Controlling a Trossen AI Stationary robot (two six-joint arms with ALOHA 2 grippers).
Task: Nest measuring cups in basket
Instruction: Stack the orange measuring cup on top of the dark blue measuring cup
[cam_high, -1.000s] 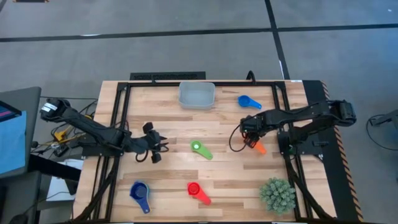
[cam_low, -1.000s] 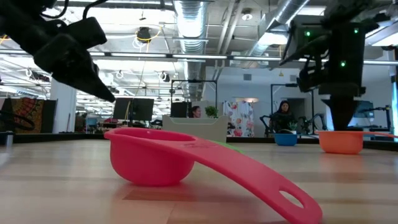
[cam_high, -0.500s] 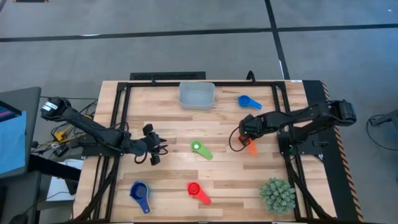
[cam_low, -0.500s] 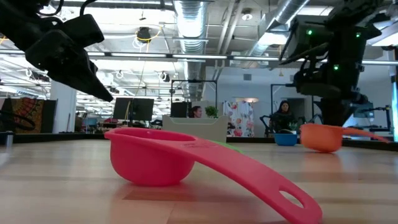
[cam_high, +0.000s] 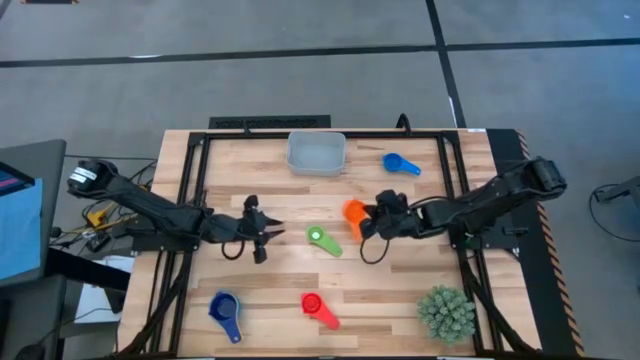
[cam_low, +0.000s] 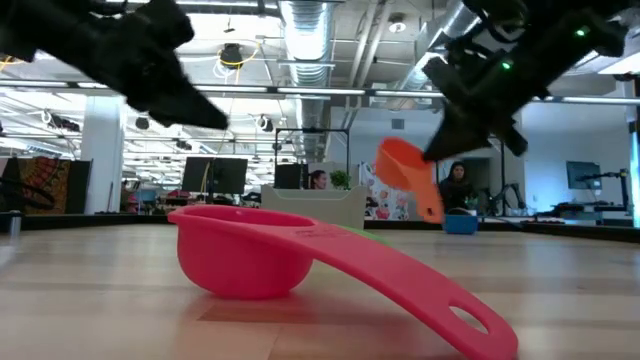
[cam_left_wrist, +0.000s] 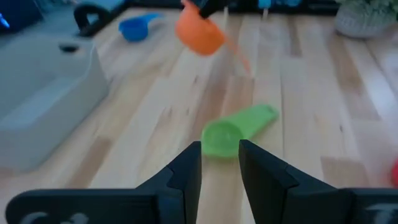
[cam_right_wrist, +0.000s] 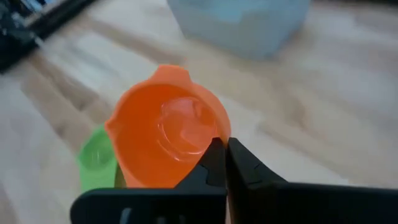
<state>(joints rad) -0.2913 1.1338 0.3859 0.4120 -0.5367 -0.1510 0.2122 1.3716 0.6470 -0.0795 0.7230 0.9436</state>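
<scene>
Carrying the orange cup (cam_high: 353, 212) clear of the surface just beside the green cup (cam_high: 322, 240), right gripper (cam_high: 372, 222) clamped on its rim; next: bring it to the left gripper, hand it over.

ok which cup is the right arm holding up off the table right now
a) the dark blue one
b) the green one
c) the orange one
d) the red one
c: the right gripper has its fingers shut on the rim of the orange cup, which hangs above the wood in the low view, while the green cup, the red cup and the dark blue cup all lie on the table.
</scene>
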